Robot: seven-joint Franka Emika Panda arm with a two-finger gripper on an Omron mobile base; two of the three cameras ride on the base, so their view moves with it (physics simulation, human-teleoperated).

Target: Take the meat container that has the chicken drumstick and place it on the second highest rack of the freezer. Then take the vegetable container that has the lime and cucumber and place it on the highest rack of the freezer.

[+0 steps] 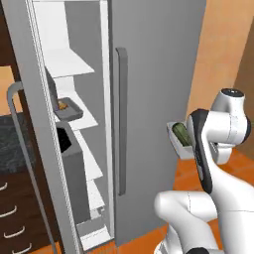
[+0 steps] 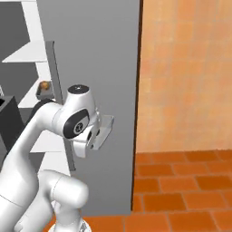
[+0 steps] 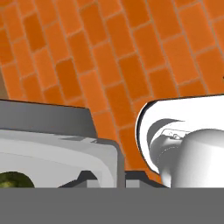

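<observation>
At centre right of the left base view, the gripper (image 1: 184,144) is clamped on the pale grey tray (image 1: 174,140) holding the dark green cucumber (image 1: 180,133). The closed grey refrigerator door (image 1: 154,74) stands between it and the open white freezer (image 1: 74,99), where the golden chicken drumstick (image 1: 63,105) sits in a grey tray on the second highest rack (image 1: 82,119).

No readable text, labels, brands, numbers or signs on anything

2 trays (image 1: 69,113) (image 1: 179,144), 1 drumstick (image 1: 63,105), 1 cucumber (image 1: 180,133), 1 lime (image 3: 12,180), 1 freezer (image 1: 69,64).
</observation>
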